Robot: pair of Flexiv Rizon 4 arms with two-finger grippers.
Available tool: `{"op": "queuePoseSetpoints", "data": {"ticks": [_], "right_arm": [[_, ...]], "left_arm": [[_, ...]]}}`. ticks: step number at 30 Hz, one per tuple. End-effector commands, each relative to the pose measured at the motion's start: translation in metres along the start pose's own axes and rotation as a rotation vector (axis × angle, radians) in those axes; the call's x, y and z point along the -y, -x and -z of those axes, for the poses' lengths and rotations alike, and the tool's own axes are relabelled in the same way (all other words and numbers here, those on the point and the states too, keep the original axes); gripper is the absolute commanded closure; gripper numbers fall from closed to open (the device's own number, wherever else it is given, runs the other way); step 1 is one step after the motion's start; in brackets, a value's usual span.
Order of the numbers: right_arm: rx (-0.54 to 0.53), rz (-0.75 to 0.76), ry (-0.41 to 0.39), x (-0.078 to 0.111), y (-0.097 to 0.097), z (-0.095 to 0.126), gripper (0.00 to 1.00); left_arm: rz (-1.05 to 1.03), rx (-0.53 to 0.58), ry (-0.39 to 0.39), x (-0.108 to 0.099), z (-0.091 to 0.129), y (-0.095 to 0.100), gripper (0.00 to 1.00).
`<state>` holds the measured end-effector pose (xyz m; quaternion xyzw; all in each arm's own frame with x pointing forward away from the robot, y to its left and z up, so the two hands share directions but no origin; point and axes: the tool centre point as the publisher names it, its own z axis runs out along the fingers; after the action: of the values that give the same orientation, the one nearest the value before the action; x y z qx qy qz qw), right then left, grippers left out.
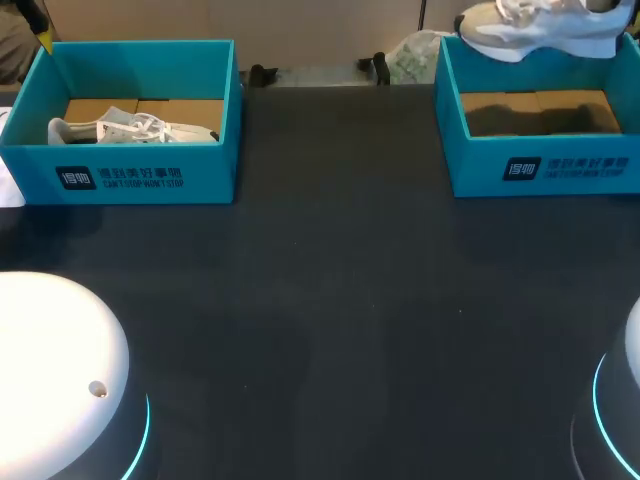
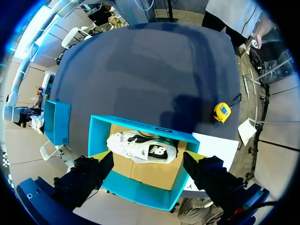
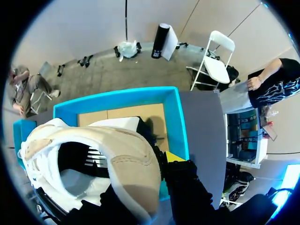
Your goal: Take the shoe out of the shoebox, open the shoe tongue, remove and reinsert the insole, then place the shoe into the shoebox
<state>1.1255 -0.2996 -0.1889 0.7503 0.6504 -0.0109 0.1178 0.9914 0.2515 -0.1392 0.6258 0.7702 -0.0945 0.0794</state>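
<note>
A white shoe with a beige heel (image 3: 93, 159) hangs above the right teal shoebox (image 3: 180, 122), whose cardboard floor is bare. My right gripper (image 3: 159, 159) is shut on the shoe's heel rim, with one finger (image 3: 183, 180) outside the heel. In the head view this shoe (image 1: 540, 30) floats over the right shoebox (image 1: 540, 165) at the far right. The left teal shoebox (image 1: 130, 175) holds a second white shoe (image 1: 120, 130). My left gripper (image 2: 147, 161) hovers open high above that shoe (image 2: 140, 147), with its fingers (image 2: 105, 164) spread over the left shoebox (image 2: 140, 190).
A yellow tape measure (image 2: 221, 112) lies on the dark table beside the left box. A white paper sheet (image 2: 215, 145) sits by that box's corner. My arms' white bases (image 1: 60, 370) stand at the near edge. The dark tabletop (image 1: 340, 280) stretches between the boxes.
</note>
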Motion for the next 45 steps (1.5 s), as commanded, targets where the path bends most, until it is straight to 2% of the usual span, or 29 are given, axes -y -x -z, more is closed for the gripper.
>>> {"op": "queuePoseSetpoints", "data": {"ticks": [1,2,20,32,45], "right_arm": [[0.025,-0.005,0.074,0.015,-0.005,0.029,1.00],[0.019,-0.006,0.091,0.016,-0.007,0.032,1.00],[0.019,-0.006,0.091,0.016,-0.007,0.032,1.00],[0.035,-0.031,0.104,0.072,-0.040,0.063,1.00],[0.057,-0.056,0.083,0.145,-0.083,0.088,1.00]], "left_arm": [[0.000,-0.003,0.002,0.001,0.000,0.000,0.00],[0.000,-0.003,0.002,0.001,0.000,0.000,0.00],[0.000,-0.003,0.002,0.001,0.000,0.000,0.00],[0.000,-0.003,0.002,0.001,0.000,0.000,0.00],[0.000,-0.003,0.002,0.001,0.000,0.000,0.00]]}}
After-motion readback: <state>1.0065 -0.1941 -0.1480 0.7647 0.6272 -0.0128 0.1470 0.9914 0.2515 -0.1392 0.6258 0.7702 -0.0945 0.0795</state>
